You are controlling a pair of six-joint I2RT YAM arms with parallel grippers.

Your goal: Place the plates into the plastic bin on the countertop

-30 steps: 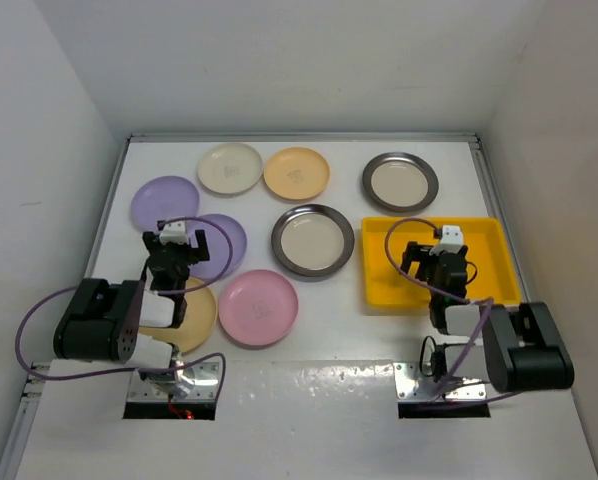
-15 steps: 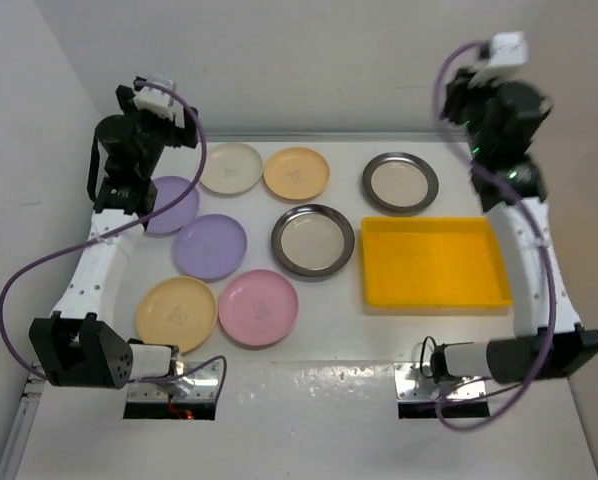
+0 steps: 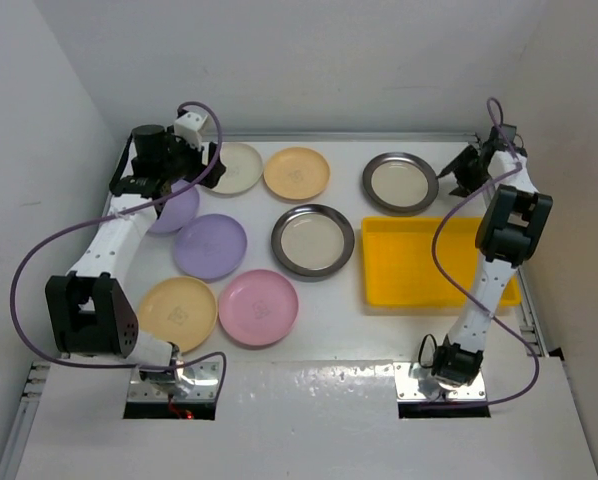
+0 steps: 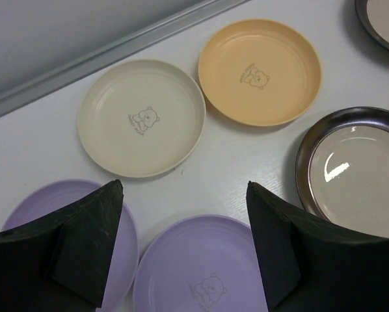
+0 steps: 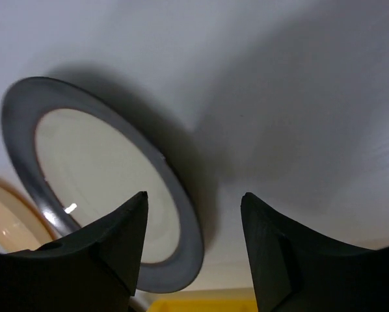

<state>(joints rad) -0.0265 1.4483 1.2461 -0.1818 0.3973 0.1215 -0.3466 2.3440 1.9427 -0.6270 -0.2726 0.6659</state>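
Note:
Eight plates lie on the white countertop (image 3: 349, 320): cream (image 3: 231, 167), orange (image 3: 296, 173), two lilac (image 3: 210, 246) (image 3: 175, 212), orange-yellow (image 3: 177, 314), pink (image 3: 258, 307) and two steel (image 3: 400, 181) (image 3: 313, 241). The yellow plastic bin (image 3: 434, 263) at right holds nothing. My left gripper (image 3: 205, 166) hovers open near the cream plate (image 4: 141, 117), above the lilac plates (image 4: 201, 273). At the far right my right gripper (image 3: 461, 176) is open, its fingers (image 5: 103, 253) on either side of the far steel plate's (image 5: 97, 175) right rim, with nothing gripped.
White walls close in the countertop on three sides, with a thin metal edge (image 3: 299, 137) along the back. The right arm stretches over the bin's right wall. Purple cables loop from both arms. The bin's corner (image 5: 201, 302) shows just below the right fingers.
Both arms have unfolded from near their bases, swung high, then come down over the far plates. Both pairs of jaws have narrowed somewhat.

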